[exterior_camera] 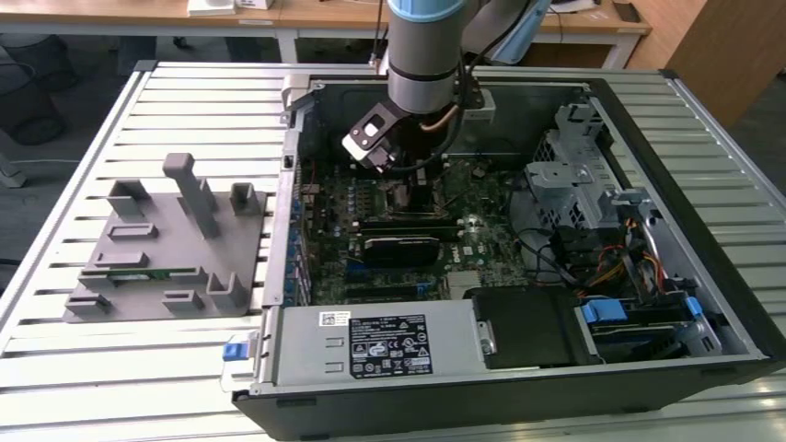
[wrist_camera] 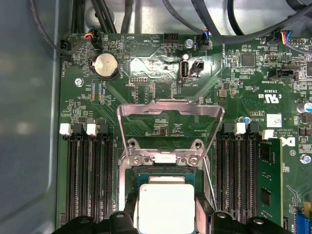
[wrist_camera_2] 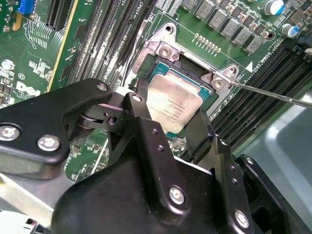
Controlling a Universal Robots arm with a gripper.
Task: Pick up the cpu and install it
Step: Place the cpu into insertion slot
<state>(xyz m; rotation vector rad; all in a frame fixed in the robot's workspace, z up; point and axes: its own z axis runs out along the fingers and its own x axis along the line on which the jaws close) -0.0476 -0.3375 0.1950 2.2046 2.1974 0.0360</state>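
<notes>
The arm reaches down into the open case (exterior_camera: 724, 276). The gripper (exterior_camera: 399, 184) is low over the board (exterior_camera: 491, 230), toward the far side and about midway between the exterior view's left and right.

In both wrist views the cpu (wrist_camera_2: 173, 102) (wrist_camera: 165, 207) lies silver top up between the two black fingers (wrist_camera_2: 141, 114). The fingers look pressed against two opposite edges of it, so I judge the gripper clamped on the cpu, not parted from it.

The cpu is directly over the socket (wrist_camera_2: 187, 63). I cannot tell whether it already rests in the recess or hangs just above it. In the first wrist view its edges look roughly parallel to the socket's.

The load plate (wrist_camera: 170, 114) is swung open and stands tilted up beyond the socket. The thin lever (wrist_camera_2: 273, 95) stands out to one side, so nothing covers the recess.

As I read it, the pick-up part is done and the step in hand is seating the chip. That calls for the cpu to be level and square to the socket, with its corners matched. It also calls for a straight descent with little force and no sideways slide across the contacts. A tilt or a small offset could leave the chip sitting proud on the frame.
</notes>
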